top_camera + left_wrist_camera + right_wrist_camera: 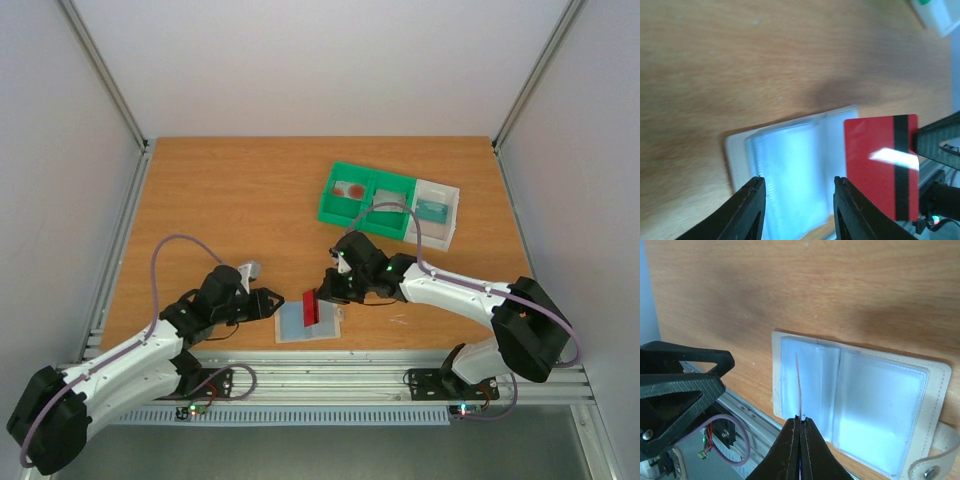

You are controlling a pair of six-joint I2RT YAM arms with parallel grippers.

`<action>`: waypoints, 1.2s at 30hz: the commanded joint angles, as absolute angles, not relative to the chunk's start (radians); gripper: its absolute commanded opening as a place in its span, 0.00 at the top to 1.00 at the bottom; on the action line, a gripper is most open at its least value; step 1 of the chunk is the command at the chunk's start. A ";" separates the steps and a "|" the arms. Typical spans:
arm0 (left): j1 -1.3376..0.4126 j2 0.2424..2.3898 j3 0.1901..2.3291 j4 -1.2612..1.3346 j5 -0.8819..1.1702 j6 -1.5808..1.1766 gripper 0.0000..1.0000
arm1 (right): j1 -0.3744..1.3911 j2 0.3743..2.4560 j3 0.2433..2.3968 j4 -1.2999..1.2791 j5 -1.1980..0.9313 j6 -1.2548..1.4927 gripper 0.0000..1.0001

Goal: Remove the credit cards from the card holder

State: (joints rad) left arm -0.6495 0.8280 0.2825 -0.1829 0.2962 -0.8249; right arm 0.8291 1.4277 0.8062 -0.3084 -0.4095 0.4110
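While the right hand (800, 419) has its two black fingers pressed together on one long edge of a thin red plastic card with a black stripe (875, 170), the left hand (799, 181) stands with its fingers apart and nothing between them. The right wrist view shows that card edge-on, as a fine line running away from the fingertips over one pocket of the holder. In the left wrist view its whole striped face is turned toward the left hand. Both upper corners and one lower corner of the card show free of the sleeve. Whether its far edge touches the plastic cannot be told.

A flat translucent grey-blue card holder with a pale border (300, 325) lies opened out on the brown wooden tabletop (230, 200). It is close to the near edge and between the two hands. Its two clear pockets sit side by side, and a small snap tab (927, 471) sticks out from one edge. The left hand's fingers frame the holder's near end from above; contact with it cannot be made out.

Well apart from the holder, toward the far right of the tabletop, a green plastic two-compartment bin (330, 213) stands just beside a white rectangular tray (447, 238). A card with reddish marks (350, 190) lies in the bin's left compartment and a greyish card (389, 194) in its right one. A teal card (432, 209) lies in the tray.
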 commanded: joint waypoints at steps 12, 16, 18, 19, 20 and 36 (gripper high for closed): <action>-0.784 0.806 0.379 -0.096 0.205 -0.599 0.64 | 0.823 1.372 0.996 -0.688 -0.293 0.594 0.99; -0.849 0.782 0.396 -0.060 0.151 -0.493 0.64 | 0.824 1.420 1.122 -0.876 -0.241 0.692 0.99; -0.867 0.769 0.399 -0.042 0.161 -0.436 0.59 | 0.824 1.423 1.150 -0.918 -0.221 0.752 0.99; -0.870 0.766 0.401 -0.036 0.185 -0.417 0.56 | 0.823 1.423 1.159 -0.926 -0.217 0.781 0.99; -0.874 0.763 0.406 -0.033 0.204 -0.389 0.54 | 0.822 1.424 1.171 -0.928 -0.217 0.803 0.99; -0.924 0.821 0.431 0.052 0.254 -0.220 0.48 | 0.818 1.464 1.255 -0.959 -0.246 0.946 0.99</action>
